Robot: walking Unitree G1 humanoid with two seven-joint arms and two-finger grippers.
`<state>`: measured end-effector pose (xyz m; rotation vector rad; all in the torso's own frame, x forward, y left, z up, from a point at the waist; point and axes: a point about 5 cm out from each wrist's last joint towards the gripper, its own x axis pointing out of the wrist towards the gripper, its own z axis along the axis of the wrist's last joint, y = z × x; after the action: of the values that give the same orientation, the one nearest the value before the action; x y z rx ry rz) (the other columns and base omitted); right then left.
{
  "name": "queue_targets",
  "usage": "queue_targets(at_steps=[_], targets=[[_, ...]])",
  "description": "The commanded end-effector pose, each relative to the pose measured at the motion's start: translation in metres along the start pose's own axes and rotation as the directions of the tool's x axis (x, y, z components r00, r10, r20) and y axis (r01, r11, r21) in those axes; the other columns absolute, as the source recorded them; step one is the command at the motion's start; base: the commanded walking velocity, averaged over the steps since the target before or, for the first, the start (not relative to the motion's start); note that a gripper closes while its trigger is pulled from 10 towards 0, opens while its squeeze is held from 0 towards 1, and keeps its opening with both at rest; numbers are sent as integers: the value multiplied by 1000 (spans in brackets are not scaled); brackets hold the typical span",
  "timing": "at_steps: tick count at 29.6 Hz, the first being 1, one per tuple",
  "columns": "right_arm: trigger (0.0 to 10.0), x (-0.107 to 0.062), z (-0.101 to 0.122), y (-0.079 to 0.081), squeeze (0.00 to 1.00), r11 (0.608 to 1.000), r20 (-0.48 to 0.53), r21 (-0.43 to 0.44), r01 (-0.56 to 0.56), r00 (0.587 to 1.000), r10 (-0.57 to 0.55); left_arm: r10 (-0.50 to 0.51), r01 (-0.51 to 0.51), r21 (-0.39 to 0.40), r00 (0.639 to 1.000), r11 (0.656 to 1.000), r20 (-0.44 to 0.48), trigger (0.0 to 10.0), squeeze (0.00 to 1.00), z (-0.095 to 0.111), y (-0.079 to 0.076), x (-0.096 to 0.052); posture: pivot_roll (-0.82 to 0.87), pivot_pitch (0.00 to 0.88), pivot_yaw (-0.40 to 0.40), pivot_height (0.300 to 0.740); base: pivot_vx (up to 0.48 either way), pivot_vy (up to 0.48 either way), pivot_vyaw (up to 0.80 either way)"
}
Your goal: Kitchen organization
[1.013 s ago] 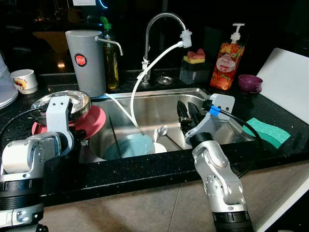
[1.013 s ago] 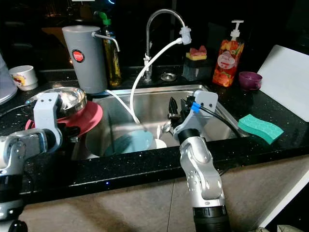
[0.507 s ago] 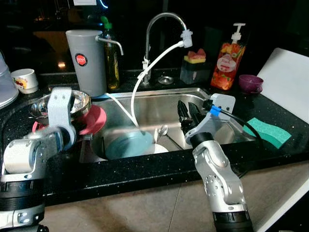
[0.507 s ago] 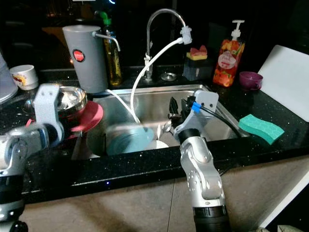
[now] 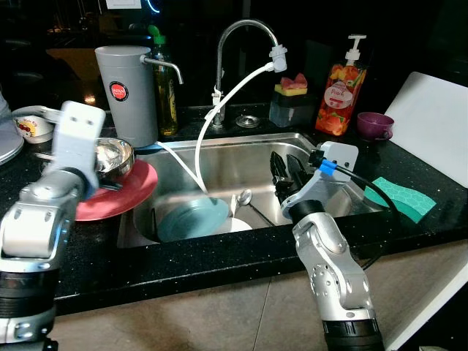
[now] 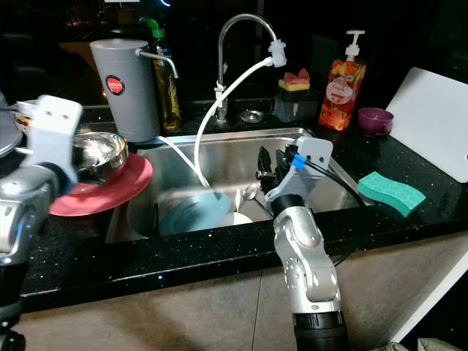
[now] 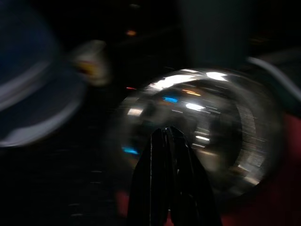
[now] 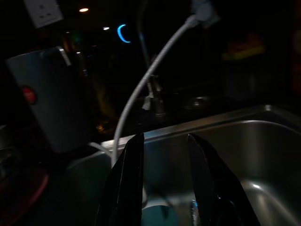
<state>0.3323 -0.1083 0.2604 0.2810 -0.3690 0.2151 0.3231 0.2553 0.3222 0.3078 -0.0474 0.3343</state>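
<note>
Steel bowl [image 5: 108, 156] on red plate [image 5: 117, 201] before pinched-together left hand [image 7: 165, 133]; right hand [image 8: 164, 143] spread apart

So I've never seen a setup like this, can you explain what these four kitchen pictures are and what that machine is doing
It is a humanoid robot standing at a kitchen sink. The two wide pictures come from a stereo camera on its head, looking down; both show the same scene. The two dark pictures come from cameras on its wrists, looking along each gripper's black fingers.

The left gripper, fingers together, points at a steel bowl sitting on a red plate beside the sink. The right gripper, fingers apart and holding nothing, hovers over the basin. In the basin lie a teal plate and a spoon. On the counter are a grey canister, a soap bottle and a green sponge.
</note>
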Motion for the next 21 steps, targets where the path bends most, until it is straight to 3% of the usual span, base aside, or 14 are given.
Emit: queue_targets(at_steps=[1,6,7,10,11,12,13,14,16,19,20,21], targets=[[10000,2,6,13,0,998,29,-5,-64,998,64,63,-63,17,998,998,-2,10000,0,4,18,-1,209,105,-33,740,0,0,0],[10000,2,6,17,0,997,28,-7,-79,996,80,41,-45,82,998,996,48,10000,0,8,18,-3,210,105,-31,740,0,0,0],[10000,3,6,16,0,997,29,-6,-77,997,77,36,-42,91,997,995,68,10000,1000,8,16,-4,211,106,-27,740,0,0,0],[10000,3,5,16,0,997,30,-4,-72,997,72,40,-52,95,992,994,119,10000,1000,10,12,-7,209,106,-21,740,0,0,0],[10000,1,4,15,0,998,26,-3,-67,997,67,73,-77,19,982,997,174,10000,1000,10,10,-13,212,105,-14,740,0,0,0],[10000,1,4,15,0,998,26,-3,-67,997,67,73,-77,19,982,997,174,10000,1000,10,10,-13,212,105,-14,740,0,0,0],[10000,-1,2,15,0,998,21,-2,-64,998,64,103,-95,-50,977,994,185,10000,1000,7,10,-18,213,105,-14,740,0,0,0],[10000,-1,2,15,0,998,21,-2,-64,998,64,103,-95,-50,977,994,185,10000,1000,7,10,-18,213,105,-14,740,0,0,0],[10000,-1,1,15,0,998,17,0,-65,998,65,137,-117,-128,978,985,160,10000,1000,-3,15,-22,213,105,-14,740,0,0,0],[10000,-1,1,15,0,998,16,0,-66,998,66,151,-130,-147,978,981,145,10000,1000,-7,18,-24,213,105,-14,740,0,0,0],[10000,-1,0,15,0,998,14,-1,-69,998,69,143,-124,-161,984,979,111,10000,482,-18,20,-25,218,102,-16,740,0,0,0],[10000,-1,0,15,0,998,14,-1,-69,998,69,143,-124,-161,984,979,111,10000,482,-18,20,-25,218,102,-16,740,0,0,0]])
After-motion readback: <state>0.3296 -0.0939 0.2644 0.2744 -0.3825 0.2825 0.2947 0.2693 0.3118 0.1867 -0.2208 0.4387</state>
